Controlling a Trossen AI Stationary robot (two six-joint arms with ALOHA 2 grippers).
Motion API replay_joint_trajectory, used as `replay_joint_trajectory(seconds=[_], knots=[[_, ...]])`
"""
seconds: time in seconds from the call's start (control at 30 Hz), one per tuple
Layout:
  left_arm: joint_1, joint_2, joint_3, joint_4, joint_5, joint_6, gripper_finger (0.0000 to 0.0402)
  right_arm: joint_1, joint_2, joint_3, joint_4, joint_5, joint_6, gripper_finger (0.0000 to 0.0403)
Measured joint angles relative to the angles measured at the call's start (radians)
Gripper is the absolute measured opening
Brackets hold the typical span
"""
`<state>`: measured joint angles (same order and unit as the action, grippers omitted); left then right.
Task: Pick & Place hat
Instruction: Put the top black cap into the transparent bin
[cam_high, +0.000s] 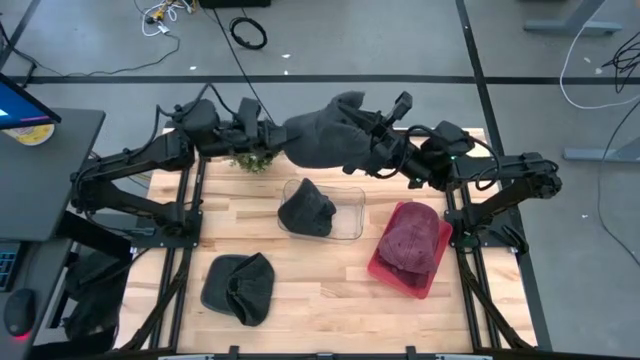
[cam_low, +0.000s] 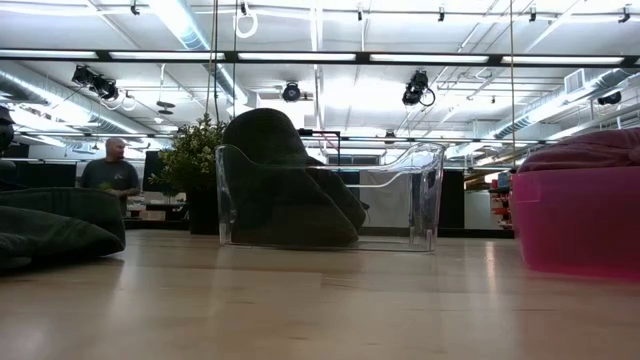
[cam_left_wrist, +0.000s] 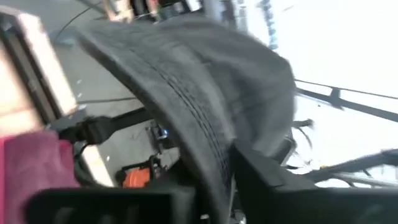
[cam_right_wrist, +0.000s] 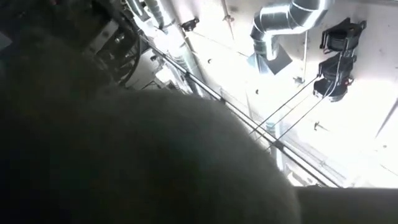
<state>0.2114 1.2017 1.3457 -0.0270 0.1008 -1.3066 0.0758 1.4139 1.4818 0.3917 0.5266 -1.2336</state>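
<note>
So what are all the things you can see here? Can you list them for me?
Dark grey hat, held up: one, dark grey, in the air over the table's far edge, between both grippers.
Dark grey hat in the clear plastic bin: one, table middle.
Clear plastic bin: one, see-through, table middle.
Maroon knit hat: one, on the pink bin.
Pink plastic bin: one, right side.
Dark grey hat lying flat: one, near left.
Small green plant: one, far edge.
Wooden table: one, light wood.
Person: one, far back in the room.
Left gripper: at the held hat.
Right gripper: at the held hat.
</note>
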Motion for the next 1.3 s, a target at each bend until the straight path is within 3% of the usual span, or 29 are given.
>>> replay_joint_trajectory(seconds=[0.1,0.33,0.57,0.77,0.9,1.07,1.3], knots=[[0.000,-0.001,0.001,0.061,0.004,0.031,0.0018,0.000,0.000,0.000,-0.020,0.001,0.044,0.0007],[0.000,-0.001,0.001,0.135,0.006,0.062,0.0012,0.008,0.000,0.000,-0.050,0.004,0.253,0.0060],[0.000,-0.011,0.000,0.156,0.007,0.063,0.0012,0.042,0.000,0.000,-0.053,0.024,0.360,0.0174],[0.000,-0.026,-0.001,0.168,0.011,0.084,0.0012,0.089,0.000,0.000,-0.052,0.224,0.361,0.0273],[0.001,-0.048,-0.001,0.172,0.007,0.090,0.0012,0.116,-0.007,0.000,-0.044,0.329,0.322,0.0312],[0.001,-0.079,-0.001,0.169,0.009,0.092,0.0012,0.149,-0.024,0.000,-0.044,0.443,0.229,0.0324],[0.001,-0.125,0.000,0.177,0.019,0.092,0.0012,0.165,-0.042,0.000,-0.096,0.660,0.204,0.0308]])
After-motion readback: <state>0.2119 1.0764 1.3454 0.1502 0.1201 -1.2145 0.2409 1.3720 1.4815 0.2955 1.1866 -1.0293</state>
